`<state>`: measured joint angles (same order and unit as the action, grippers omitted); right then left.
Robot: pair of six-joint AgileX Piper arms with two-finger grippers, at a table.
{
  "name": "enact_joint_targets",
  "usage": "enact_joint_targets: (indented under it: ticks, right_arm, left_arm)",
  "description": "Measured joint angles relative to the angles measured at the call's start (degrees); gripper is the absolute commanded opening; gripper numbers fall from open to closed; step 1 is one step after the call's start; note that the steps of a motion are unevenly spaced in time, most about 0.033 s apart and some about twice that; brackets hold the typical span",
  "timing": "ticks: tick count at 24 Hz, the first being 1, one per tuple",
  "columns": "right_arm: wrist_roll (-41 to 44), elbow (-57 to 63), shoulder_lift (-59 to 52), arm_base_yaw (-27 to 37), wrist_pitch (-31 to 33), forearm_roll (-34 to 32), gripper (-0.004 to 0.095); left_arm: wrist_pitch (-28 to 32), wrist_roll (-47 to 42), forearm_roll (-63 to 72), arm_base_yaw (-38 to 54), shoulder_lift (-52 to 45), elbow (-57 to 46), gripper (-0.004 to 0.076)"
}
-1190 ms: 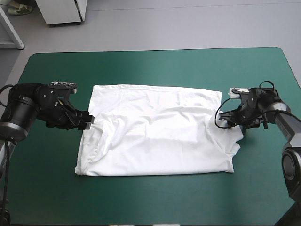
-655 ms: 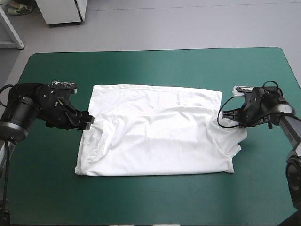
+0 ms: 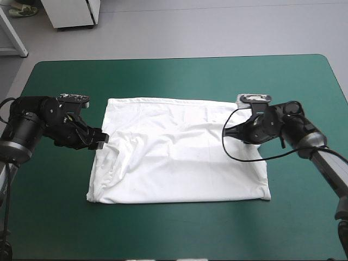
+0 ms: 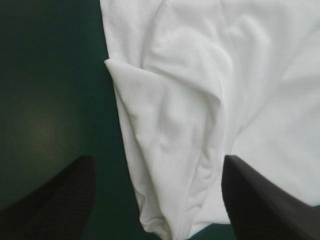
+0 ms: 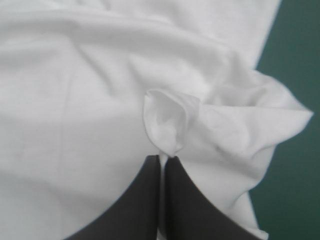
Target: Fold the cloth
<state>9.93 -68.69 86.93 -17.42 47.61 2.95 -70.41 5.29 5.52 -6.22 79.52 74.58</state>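
T-shirt [image 3: 163, 157] flat, bare teal-green cover [image 3: 179, 76] all round, left jaws wide at its edge, right jaws pinching a fold

From above, my right tool [image 3: 231, 132] and its arm cover the right edge of the T-shirt [image 3: 174, 157], so whatever lies under them is hidden. In my right wrist view the cloth pinched in that tool vanishes between its black fingers [image 5: 145, 200], and the T-shirt runs past every edge but the right. My left tool [image 4: 157, 165] shows only in part, its wide bases cut off at the corners.
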Motion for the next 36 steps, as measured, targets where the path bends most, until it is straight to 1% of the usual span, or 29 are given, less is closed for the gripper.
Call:
enact_joint_targets:
  ticks: [2,3,5,8,10,11,12,13,14,15,19,20,22,25,29,33,36]
  right_arm:
    - [-0.25,0.0,1.33,-3.16,-0.58,0.1,-0.0012]
    - [-0.39,0.0,1.92,-4.22,-0.73,0.1,0.0014]
    - [-0.52,0.0,3.46,-6.3,-0.94,0.1,0.0129]
    - [-0.8,0.0,5.53,-7.6,-1.71,0.17,0.0457]
    - [-1.18,0.0,6.28,-7.67,-2.34,0.17,0.0698]
    - [-1.47,0.0,6.41,-7.67,-2.56,0.1,0.0784]
    - [-1.6,-0.06,6.43,-7.67,-2.5,0.04,0.0841]
    - [-1.76,-0.39,6.43,-7.67,-1.92,-0.02,0.0869]
    - [-1.83,-1.03,6.43,-7.67,-1.04,-0.31,0.087]
    - [-1.88,-1.66,6.37,-7.67,-0.11,-0.88,0.0849]
    - [0.72,-5.63,2.1,-7.67,11.56,-5.82,0.0781]
    - [2.04,-5.8,-0.54,-7.67,16.84,-7.27,0.0769]
    - [3.9,-4.39,-4.8,-7.67,21.14,-7.31,0.0739]
    - [6.17,1.03,-11.6,-7.67,22.51,-5.39,0.0737]
    - [6.93,8.88,-17.72,-7.67,22.8,-5.24,0.0737]
    - [7.04,12.47,-19.06,-7.67,22.57,-5.19,0.0736]
    - [7.1,13.06,-19.31,-7.67,22.24,-5.19,0.0737]
  left_arm:
    - [0.05,0.2,0.0,0.0,0.0,0.0,0.0511]
    - [0.05,0.32,0.0,0.0,0.0,0.0,0.0511]
    - [0.05,0.38,0.0,0.0,0.0,0.0,0.0511]
    - [0.26,0.38,0.0,0.0,0.0,0.0,0.0511]
    - [0.46,0.38,0.0,0.0,0.0,0.0,0.0511]
    - [0.5,0.39,0.0,0.0,0.0,0.0,0.0511]
    - [0.5,0.54,0.0,0.0,0.0,0.0,0.0511]
    - [0.5,0.67,0.0,0.0,0.0,0.0,0.0511]
    - [0.5,0.81,0.0,0.0,0.0,0.0,0.0511]
    - [0.5,0.82,0.0,0.0,0.0,0.0,0.0511]
    - [-0.15,1.01,-0.06,0.0,0.0,0.0,0.0511]
    - [-0.29,1.01,-0.19,0.0,-0.11,-0.06,0.0511]
    - [-0.44,1.01,-0.19,0.0,-1.16,-1.14,0.0511]
    - [-0.39,-0.29,-0.19,0.0,-5.78,-6.23,0.0511]
    - [-0.45,-2.28,-1.06,0.0,-11.89,-15.37,0.0511]
    - [-0.3,-2.66,-1.22,0.0,-11.37,-22.05,0.0511]
    - [2.66,-2.66,-1.27,0.0,-8.91,-25.15,0.0511]
